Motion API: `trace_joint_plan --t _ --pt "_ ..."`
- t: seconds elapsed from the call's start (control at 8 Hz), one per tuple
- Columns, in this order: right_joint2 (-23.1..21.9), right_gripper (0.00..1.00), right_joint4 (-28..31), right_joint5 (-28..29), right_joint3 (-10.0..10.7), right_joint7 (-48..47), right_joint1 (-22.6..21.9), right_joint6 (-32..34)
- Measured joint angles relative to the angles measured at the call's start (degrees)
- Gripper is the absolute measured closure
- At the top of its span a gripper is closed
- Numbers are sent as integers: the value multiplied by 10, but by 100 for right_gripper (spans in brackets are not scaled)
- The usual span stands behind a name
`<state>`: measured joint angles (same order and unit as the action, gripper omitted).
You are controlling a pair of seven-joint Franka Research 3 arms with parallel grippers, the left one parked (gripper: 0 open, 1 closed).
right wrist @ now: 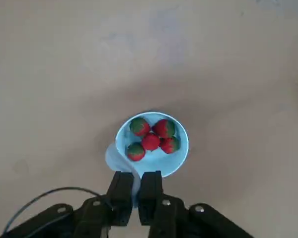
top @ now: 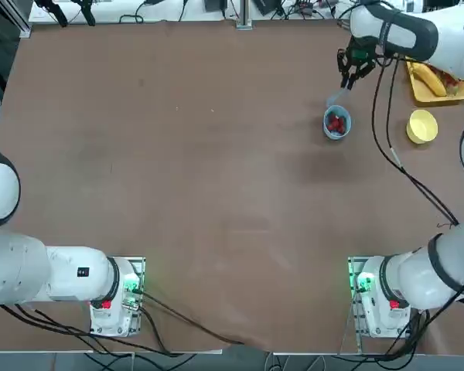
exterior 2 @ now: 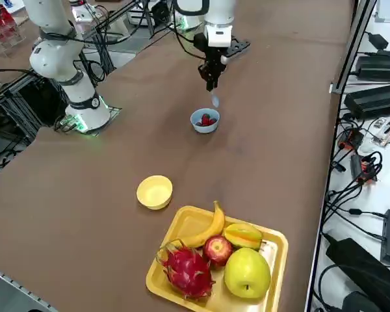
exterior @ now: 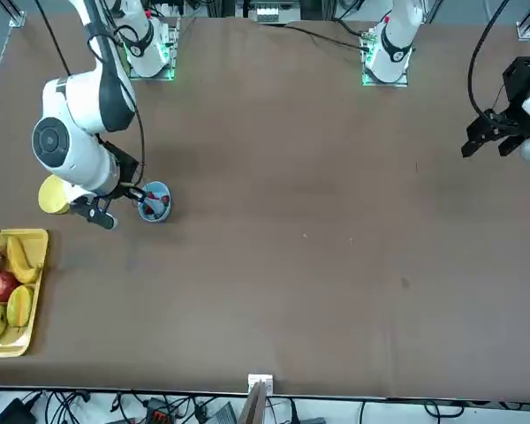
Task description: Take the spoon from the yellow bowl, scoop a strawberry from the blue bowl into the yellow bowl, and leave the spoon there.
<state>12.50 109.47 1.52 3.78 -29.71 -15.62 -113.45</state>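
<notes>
My right gripper [top: 346, 77] hangs just beyond the blue bowl [top: 326, 124], shut on the handle of the pale spoon [top: 336, 97]. The spoon [right wrist: 115, 156] points down from the fingers [right wrist: 121, 191], its scoop beside the blue bowl's rim [right wrist: 161, 162] and outside it. Several red strawberries [right wrist: 151, 135] lie in that bowl. From the side, the gripper [exterior 2: 211, 81] holds the spoon [exterior 2: 214, 100] above the blue bowl [exterior 2: 196, 123]. The yellow bowl [top: 422, 126] stands empty to the right of the blue one, also seen as yellow bowl [exterior 2: 155, 192].
A rectangular yellow fruit tray [exterior 2: 182, 224] with banana, apples and a dragon fruit sits near the yellow bowl, at the table's far right corner [top: 437, 97]. The arm's black cables [top: 390, 147] hang over the table near the bowls.
</notes>
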Motion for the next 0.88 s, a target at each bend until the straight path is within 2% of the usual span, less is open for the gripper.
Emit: trace_joint_plan --t 0.88 --pt "-4 89 36 0 2 132 9 -16"
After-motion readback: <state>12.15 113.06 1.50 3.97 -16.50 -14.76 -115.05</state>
